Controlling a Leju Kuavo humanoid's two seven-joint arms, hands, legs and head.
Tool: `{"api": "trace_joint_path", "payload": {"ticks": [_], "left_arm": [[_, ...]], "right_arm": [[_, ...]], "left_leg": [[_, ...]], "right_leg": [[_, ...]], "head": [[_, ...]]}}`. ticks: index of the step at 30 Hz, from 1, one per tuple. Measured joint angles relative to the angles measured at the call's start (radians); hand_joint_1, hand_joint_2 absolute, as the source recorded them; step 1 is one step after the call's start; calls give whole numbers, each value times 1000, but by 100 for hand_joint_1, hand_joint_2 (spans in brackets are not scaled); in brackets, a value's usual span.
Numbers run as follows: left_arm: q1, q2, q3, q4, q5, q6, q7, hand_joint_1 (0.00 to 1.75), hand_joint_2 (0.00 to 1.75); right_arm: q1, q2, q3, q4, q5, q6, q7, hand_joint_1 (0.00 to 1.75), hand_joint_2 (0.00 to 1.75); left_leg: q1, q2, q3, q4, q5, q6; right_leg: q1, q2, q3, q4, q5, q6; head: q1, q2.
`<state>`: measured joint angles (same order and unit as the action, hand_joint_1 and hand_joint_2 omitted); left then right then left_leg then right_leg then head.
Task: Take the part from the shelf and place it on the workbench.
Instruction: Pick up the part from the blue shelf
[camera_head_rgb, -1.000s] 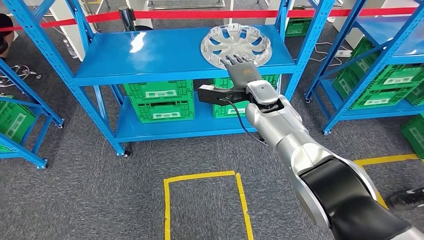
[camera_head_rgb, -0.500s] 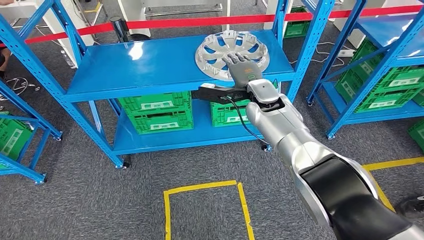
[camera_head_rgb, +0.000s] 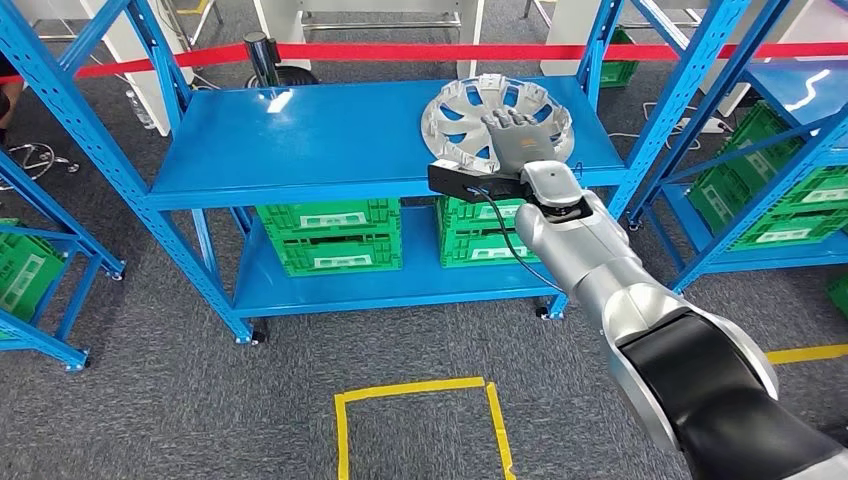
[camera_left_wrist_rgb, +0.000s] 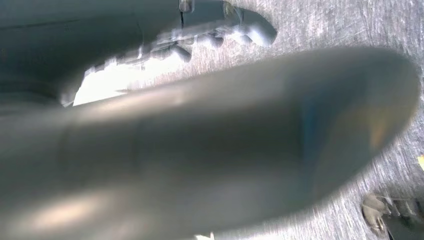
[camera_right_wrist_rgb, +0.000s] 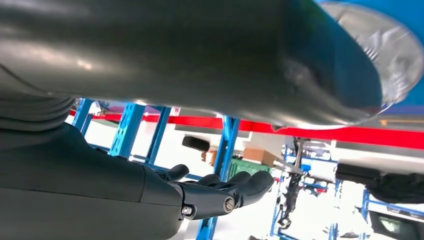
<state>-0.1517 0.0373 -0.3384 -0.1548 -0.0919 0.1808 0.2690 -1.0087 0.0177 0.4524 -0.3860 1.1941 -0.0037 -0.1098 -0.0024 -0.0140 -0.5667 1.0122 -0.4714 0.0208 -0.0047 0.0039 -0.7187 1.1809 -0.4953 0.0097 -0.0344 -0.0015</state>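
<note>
Reaching forward over the blue shelf (camera_head_rgb: 330, 135), the right hand (camera_head_rgb: 515, 135) lay above the near side of the silver wheel cover (camera_head_rgb: 470, 105), its fingers (camera_right_wrist_rgb: 235, 192) straight and apart with nothing held between them. The wheel cover rested flat on the shelf's upper level toward its right end, above green crates (camera_head_rgb: 330, 232) stacked on the lower level. The left hand (camera_left_wrist_rgb: 200, 150) hung blurred over grey floor, and whether it was closed could not be told.
</note>
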Motion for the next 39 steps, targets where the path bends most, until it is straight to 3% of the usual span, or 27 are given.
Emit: {"api": "trace_joint_path", "payload": {"ticks": [1,3,7,9,11,13,14,16,18,22,24,27,28,29,31,33,35,37,39], "left_arm": [[0,-1,0,0,0,0,0,0,0],[-2,-2,0,0,0,0,0,0,0],[-2,0,0,-1,0,0,0,0,0],[-4,1,0,-1,0,0,0,0,0],[-5,0,0,-1,0,0,0,0,0],[-3,0,0,-1,0,1,0,0,0],[-1,1,0,0,0,2,0,0,0],[1,2,0,0,0,2,0,0,0],[-2,3,0,0,0,3,0,0,0],[-5,1,0,-1,0,3,1,0,0],[-7,1,0,-1,1,5,1,0,0],[-7,2,0,-1,2,8,0,0,0],[-6,2,0,-1,3,8,0,0,0],[-4,2,0,-1,3,8,0,0,0],[-4,1,0,-1,3,8,0,0,0],[-5,1,0,-1,3,8,0,0,0],[-6,1,0,-1,3,9,0,0,0],[-5,3,0,-1,3,9,1,0,0],[-6,4,0,-1,4,10,0,0,0]], "right_arm": [[0,-10,0,2,-3,0,3,0,0],[-1,-26,0,6,-8,-1,7,0,0],[-4,-44,0,9,-16,-1,16,0,0],[-5,-47,0,10,-19,0,27,0,0],[-5,-51,1,14,-22,2,37,0,0],[-1,-56,2,21,-26,4,43,0,0],[0,-58,2,23,-29,4,44,0,0],[1,-60,3,26,-32,3,43,0,0],[2,-60,3,27,-35,0,40,0,0],[6,-60,4,28,-38,-5,39,0,0],[5,-60,5,28,-38,-8,40,0,0],[15,-60,6,28,-38,-10,40,0,0],[20,-60,6,29,-38,-10,40,0,0],[24,-60,6,29,-38,-10,40,0,0],[26,-60,6,29,-38,-10,40,0,0],[24,-60,6,29,-39,-11,40,0,0],[24,-60,6,30,-39,-11,40,0,0],[25,-60,6,30,-40,-11,41,0,0],[23,-60,6,30,-40,-11,40,0,0]], "left_leg": [[-3,-1,11,1,-10,-2],[-6,-4,23,1,-26,-10],[-7,-2,30,26,-38,-32],[-3,1,-13,104,-60,-42],[4,4,-92,216,-100,-52],[8,6,-146,257,-116,-58],[9,8,-149,230,-95,-58],[9,10,-123,108,5,-56],[7,11,-97,14,67,-47],[7,11,-71,-6,69,-17],[8,10,-57,-7,63,-6],[7,7,-46,-5,47,1],[7,6,-41,-3,40,0],[7,5,-34,-1,32,-1],[7,4,-17,3,15,-6],[5,3,-5,4,1,-16],[3,2,2,6,-4,-30],[3,2,5,19,-10,-42],[5,5,-26,80,-29,-54]], "right_leg": [[5,0,18,-69,48,-10],[15,-1,44,-152,91,-22],[10,1,74,-173,86,-41],[4,2,94,-177,79,-47],[2,2,107,-177,66,-49],[1,3,124,-176,51,-46],[-1,3,134,-176,42,-43],[-3,4,157,-175,23,-36],[-1,6,170,-173,7,-25],[0,5,176,-149,-10,0],[-3,2,138,-78,-39,10],[-4,1,18,97,-99,19],[-4,1,-6,115,-95,18],[-4,1,-11,95,-70,16],[-2,0,25,-33,24,8],[4,0,65,-139,63,-2],[8,0,78,-161,55,-15],[3,0,93,-165,62,-28],[-1,0,110,-167,55,-39]], "head": [[0,0],[1,0],[2,0],[-3,0],[-6,0],[-6,0],[-6,0],[-6,0],[-6,0],[-3,0],[-2,0],[-1,0],[0,0],[0,0],[0,0],[0,0],[1,0],[1,0],[-1,0]]}}
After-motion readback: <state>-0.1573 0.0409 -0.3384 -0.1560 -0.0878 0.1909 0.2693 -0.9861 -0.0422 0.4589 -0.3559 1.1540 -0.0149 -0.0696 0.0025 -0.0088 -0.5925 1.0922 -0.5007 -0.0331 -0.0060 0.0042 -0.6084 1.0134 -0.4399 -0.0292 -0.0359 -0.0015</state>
